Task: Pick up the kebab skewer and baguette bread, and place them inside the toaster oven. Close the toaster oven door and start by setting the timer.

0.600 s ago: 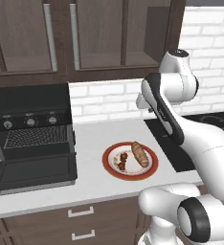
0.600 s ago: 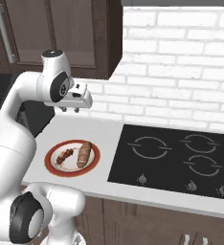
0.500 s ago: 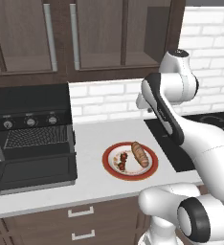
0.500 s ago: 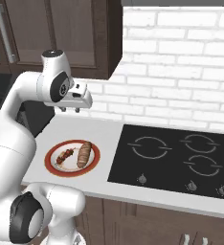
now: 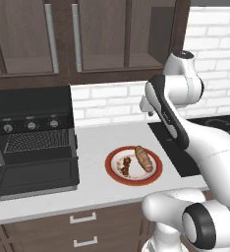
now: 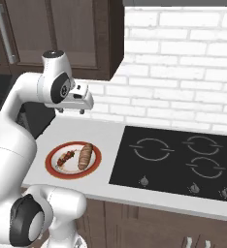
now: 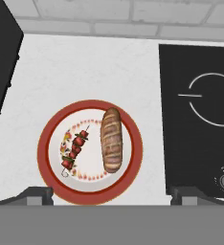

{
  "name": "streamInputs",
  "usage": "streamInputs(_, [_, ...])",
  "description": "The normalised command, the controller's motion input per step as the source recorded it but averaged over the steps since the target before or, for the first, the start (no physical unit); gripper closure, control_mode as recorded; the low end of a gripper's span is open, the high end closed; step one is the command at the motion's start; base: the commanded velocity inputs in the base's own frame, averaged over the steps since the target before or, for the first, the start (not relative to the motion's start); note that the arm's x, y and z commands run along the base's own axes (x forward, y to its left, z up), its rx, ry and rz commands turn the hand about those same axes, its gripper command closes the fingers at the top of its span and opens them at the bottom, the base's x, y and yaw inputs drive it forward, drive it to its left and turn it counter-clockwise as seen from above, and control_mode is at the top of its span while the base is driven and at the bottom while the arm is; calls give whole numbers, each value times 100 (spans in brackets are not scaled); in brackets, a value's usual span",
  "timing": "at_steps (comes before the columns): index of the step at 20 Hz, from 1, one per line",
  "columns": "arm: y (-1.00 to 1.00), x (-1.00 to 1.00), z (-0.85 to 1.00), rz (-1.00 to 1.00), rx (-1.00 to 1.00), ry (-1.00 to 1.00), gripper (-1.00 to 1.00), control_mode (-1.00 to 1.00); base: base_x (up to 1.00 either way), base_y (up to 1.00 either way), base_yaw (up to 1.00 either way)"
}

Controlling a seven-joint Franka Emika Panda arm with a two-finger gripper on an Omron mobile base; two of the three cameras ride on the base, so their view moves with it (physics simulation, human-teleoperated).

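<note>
The gripper (image 6: 71,111) hangs released above the plate (image 7: 49,134) — kebab skewer (image 7: 74,149) and baguette bread (image 7: 111,139) side by side.

Red-rimmed plate (image 7: 46,143) on white counter (image 7: 75,67), beside black cooktop (image 7: 200,134).

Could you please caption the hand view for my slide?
Open pincer above red-rimmed plate holding kebab skewer and baguette bread.
</note>
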Motion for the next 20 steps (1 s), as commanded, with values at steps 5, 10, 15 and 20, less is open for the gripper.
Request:
streamInputs(5, [0, 0, 0, 0, 0, 0, -100, 100, -2, 11, 0])
streamInputs(10, [0, 0, 0, 0, 0, 0, -100, 100, 0, 59, 0])
streamInputs(15, [0, 0, 0, 0, 0, 0, -100, 100, 0, 64, 0])
streamInputs(20, [0, 0, 0, 0, 0, 0, -100, 100, 1, 54, 0])
